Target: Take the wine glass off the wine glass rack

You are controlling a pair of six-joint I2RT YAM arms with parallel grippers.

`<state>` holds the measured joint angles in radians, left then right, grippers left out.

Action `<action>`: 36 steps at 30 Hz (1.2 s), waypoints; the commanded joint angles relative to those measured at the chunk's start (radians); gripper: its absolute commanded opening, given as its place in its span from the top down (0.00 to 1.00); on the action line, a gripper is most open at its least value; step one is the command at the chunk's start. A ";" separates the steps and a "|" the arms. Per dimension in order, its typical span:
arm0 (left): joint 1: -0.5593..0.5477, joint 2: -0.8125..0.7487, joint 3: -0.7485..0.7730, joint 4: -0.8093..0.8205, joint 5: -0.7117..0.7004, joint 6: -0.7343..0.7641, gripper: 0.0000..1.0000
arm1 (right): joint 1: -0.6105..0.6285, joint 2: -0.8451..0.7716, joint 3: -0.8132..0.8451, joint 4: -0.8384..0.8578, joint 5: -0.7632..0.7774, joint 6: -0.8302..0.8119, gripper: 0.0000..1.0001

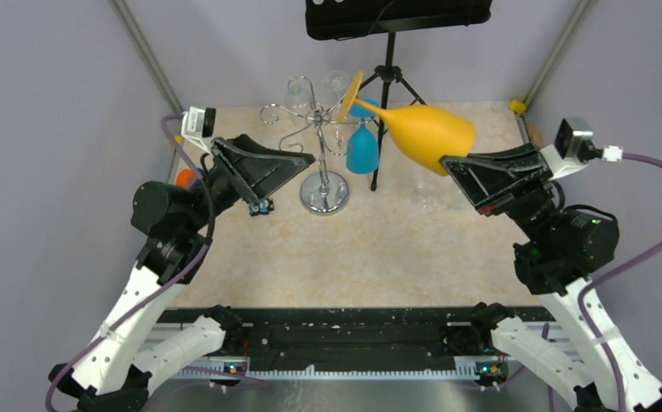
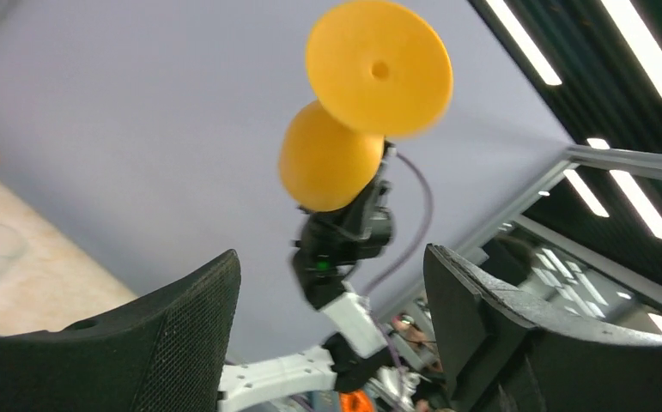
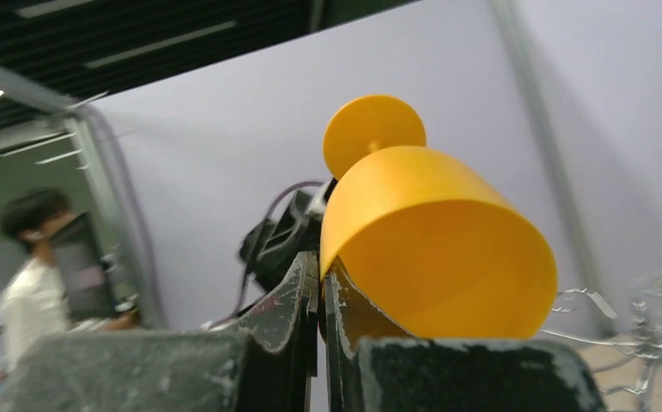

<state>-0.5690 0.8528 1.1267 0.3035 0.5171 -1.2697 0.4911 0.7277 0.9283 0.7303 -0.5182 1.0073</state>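
**One yellow glass in my right gripper, clear of the rack**

My right gripper (image 3: 320, 276) is clamped on the rim of the yellow wine glass (image 1: 422, 130), with the bowl's wall pinched between the two fingers. The glass lies tilted in the air above the table (image 1: 353, 257). Its bowl is at my fingers and its stem and round foot point toward the rack (image 1: 323, 163). From the left wrist the foot shows bare, with no wire around it. From above it sits close to the rack's top hooks, and I cannot tell whether it touches them.

My left gripper (image 2: 331, 257) has its two fingers spread wide apart and holds nothing. It hangs just left of the rack's post.

There is one chrome rack standing on its round base. One blue glass (image 1: 362, 148) hangs upside down from it on the right side. I count two clear glasses (image 1: 297, 90) on the far hooks, though they are faint. One black tripod (image 1: 387, 77) stands behind the rack.
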 commanded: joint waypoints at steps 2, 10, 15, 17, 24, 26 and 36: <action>0.002 -0.016 0.065 -0.355 -0.126 0.334 0.19 | 0.010 -0.063 0.196 -0.619 0.286 -0.372 1.00; 0.001 0.011 0.101 -0.554 -0.155 0.530 0.20 | 0.010 -0.047 0.355 -1.131 0.882 -0.681 1.00; 0.001 -0.009 0.077 -0.580 -0.179 0.565 0.20 | 0.009 0.013 0.385 -1.295 1.174 -0.810 1.00; 0.002 -0.012 0.068 -0.579 -0.183 0.569 0.20 | 0.009 0.075 0.417 -1.375 1.266 -0.820 1.00; 0.001 -0.011 0.061 -0.590 -0.167 0.593 0.21 | -0.153 0.268 0.514 -1.521 1.212 -0.831 1.00; 0.002 -0.017 0.060 -0.596 -0.172 0.605 0.21 | -0.281 0.325 0.533 -1.559 1.041 -0.831 1.00; 0.002 -0.018 0.053 -0.618 -0.158 0.659 0.21 | -0.508 0.659 0.664 -1.698 0.748 -0.952 1.00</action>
<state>-0.5690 0.8444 1.1820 -0.3218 0.3500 -0.6491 0.0277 1.3148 1.4921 -0.9005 0.3840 0.1066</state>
